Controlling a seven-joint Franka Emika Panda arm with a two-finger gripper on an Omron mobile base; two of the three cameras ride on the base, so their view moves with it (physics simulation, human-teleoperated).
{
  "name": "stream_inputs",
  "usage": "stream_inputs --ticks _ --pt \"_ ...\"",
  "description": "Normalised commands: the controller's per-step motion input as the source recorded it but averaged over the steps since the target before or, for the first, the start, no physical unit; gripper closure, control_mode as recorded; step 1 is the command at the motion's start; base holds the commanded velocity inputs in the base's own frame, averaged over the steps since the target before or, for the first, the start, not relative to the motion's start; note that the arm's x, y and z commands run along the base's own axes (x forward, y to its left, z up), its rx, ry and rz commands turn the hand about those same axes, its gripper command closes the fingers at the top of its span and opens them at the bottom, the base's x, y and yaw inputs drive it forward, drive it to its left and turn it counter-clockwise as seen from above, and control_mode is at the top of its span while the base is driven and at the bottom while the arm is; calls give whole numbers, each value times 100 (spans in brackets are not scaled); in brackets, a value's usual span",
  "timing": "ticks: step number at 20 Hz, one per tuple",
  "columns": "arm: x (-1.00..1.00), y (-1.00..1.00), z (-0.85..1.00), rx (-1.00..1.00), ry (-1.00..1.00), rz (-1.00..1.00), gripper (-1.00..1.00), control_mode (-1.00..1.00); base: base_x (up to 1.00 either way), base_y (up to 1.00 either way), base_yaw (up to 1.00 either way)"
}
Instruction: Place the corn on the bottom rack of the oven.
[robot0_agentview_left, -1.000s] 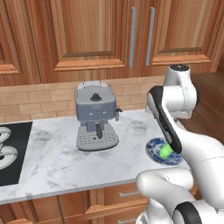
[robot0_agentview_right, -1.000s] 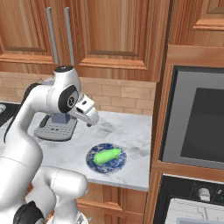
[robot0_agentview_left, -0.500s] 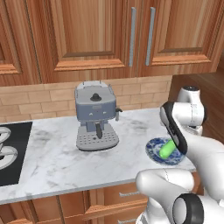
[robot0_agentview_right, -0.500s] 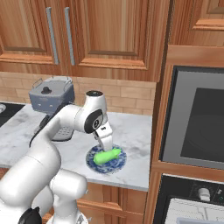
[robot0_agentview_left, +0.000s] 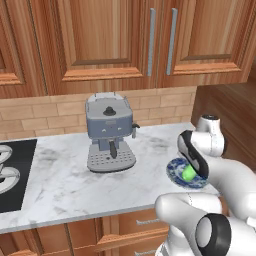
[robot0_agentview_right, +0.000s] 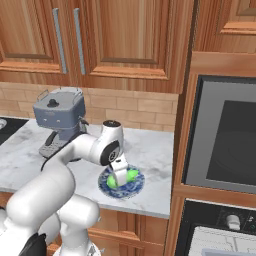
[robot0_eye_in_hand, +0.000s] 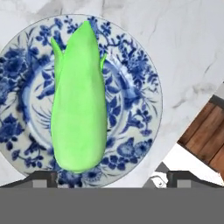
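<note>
the claw (robot0_agentview_right: 119, 178) is hanging spread wide just above the corn (robot0_eye_in_hand: 78, 105), its tips straddling the cob's near end without pinching it. the corn is lying on the blue-and-white plate (robot0_eye_in_hand: 140, 65), which is sitting on the marble counter (robot0_agentview_left: 60, 185) beside the oven (robot0_agentview_right: 225, 140).

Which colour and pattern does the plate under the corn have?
White with a blue floral pattern; the plate shows best in the hand view.

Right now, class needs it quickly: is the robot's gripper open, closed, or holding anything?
Gripper: open, jaws spread wide above the corn, which lies free on the plate; holding nothing.
</note>
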Motion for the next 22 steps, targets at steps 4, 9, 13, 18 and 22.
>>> stream_inputs --ticks 4,9,13,18,22 --pt "32 20 -42 0 0 0 -100 -100 0 0 0" --pt "44 0 -41 0 0 0 -100 -100 0 0 0" --pt "33 -13 -46 -1 1 0 -100 -100 0 0 0" --pt "0 0 -20 0 1 0 100 -100 0 0 0" --pt "-3 -2 -17 0 0 0 100 -100 0 0 0"
